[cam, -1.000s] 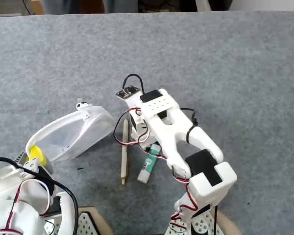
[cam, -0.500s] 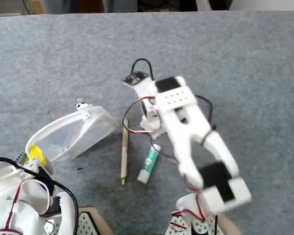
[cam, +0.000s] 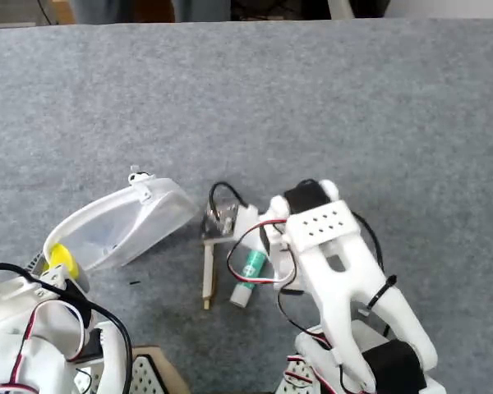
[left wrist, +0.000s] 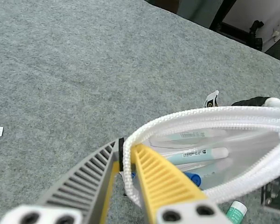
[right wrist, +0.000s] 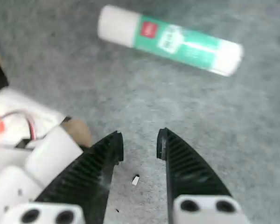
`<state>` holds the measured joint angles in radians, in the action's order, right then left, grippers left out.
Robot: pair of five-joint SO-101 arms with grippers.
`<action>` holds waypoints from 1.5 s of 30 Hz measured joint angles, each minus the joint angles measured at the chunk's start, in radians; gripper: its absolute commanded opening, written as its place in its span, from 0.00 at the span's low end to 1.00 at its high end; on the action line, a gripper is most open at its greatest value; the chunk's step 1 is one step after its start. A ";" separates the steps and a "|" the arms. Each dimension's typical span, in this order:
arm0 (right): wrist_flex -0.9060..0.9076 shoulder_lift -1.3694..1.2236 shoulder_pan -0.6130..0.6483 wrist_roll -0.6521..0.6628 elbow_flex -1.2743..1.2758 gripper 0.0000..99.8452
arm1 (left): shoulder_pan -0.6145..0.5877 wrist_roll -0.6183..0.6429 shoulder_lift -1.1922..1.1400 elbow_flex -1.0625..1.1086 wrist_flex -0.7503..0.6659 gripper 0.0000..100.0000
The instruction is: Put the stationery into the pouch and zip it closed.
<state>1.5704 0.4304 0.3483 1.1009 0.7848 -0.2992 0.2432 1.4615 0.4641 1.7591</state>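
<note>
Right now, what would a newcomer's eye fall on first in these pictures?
The transparent plastic pouch with a white zipper lies at the table's left, its rim clamped by the left gripper; pens show inside. Beside it on the grey felt lie a green-and-white glue stick and a wooden pencil, with the right gripper open near the glue stick, not touching it.

Open clear pouch (cam: 119, 226) lies near glue stick (cam: 251, 267), pencil (cam: 206, 283)
</note>
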 measured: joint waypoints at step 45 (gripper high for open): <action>-0.252 0.040 -0.006 -0.083 0.083 0.50 | -0.009 -0.009 -0.002 0.003 0.000 0.03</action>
<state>1.3188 0.4703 0.3422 1.0180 0.8677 -0.3084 0.2340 1.4599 0.4672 1.7591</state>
